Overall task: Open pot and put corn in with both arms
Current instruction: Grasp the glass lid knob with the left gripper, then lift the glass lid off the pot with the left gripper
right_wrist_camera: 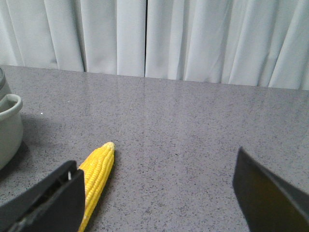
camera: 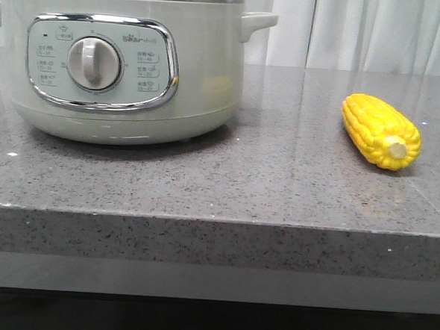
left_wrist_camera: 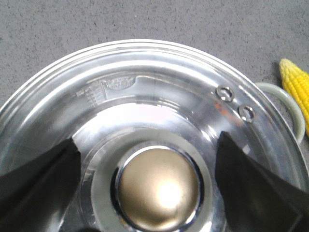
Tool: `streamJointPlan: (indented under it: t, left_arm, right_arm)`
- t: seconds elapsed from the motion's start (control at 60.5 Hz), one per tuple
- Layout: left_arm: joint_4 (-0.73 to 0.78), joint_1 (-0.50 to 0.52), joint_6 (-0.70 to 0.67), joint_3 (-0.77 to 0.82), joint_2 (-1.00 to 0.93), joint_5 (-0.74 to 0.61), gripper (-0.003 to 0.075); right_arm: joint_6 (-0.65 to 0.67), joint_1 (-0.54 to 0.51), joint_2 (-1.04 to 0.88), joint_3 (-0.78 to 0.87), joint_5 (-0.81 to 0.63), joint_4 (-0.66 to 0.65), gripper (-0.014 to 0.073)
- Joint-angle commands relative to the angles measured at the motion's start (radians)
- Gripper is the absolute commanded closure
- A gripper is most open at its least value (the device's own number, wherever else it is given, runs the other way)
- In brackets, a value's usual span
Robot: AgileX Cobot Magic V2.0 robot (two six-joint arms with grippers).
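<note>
My left gripper (left_wrist_camera: 154, 159) hangs spread wide over the pot (camera: 118, 61), its two dark fingers (left_wrist_camera: 38, 174) flanking the round brass-coloured knob (left_wrist_camera: 159, 188) at the centre of the glass lid (left_wrist_camera: 145, 96), touching nothing as far as I can see. The pot sits on the left of the grey stone counter (camera: 226, 188), lid on. The lid looks like the awkward part: smooth glass with a metal rim, likely weighty and breakable, so I judge the knob the only sensible hold. It is domed and polished, which may let it slip, so I would close squarely on its sides and lift straight up.

My right gripper (right_wrist_camera: 159, 193) is likewise parted and empty, well above the counter. The corn (camera: 381, 131) lies on its side to the right, well apart from the pot, pale stub end toward the counter's front edge; in the right wrist view it sits beside one finger (right_wrist_camera: 53, 198), not between the two. It looks light and firm, with ridged kernels that should give grip. I would take it across its thick middle, since the round cob may roll.
</note>
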Motion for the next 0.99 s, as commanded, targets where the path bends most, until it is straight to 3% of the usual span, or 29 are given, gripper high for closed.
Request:
streamJointPlan:
  t: [0.0, 0.529, 0.976]
  left_arm:
    - [-0.021, -0.005, -0.012, -0.038, -0.047, -0.029, 0.0177]
    - [-0.021, -0.005, -0.012, -0.038, -0.047, -0.038, 0.0451]
    - [-0.021, -0.005, -0.005, -0.053, -0.137, -0.082, 0.0480]
  right_arm:
    - [0.000, -0.006, 0.010, -0.037, -0.069, -0.010, -0.0041]
    - [0.000, -0.006, 0.010, -0.037, -0.069, -0.010, -0.0041]
    - [0.000, -0.006, 0.010, -0.037, -0.070, -0.010, -0.0041]
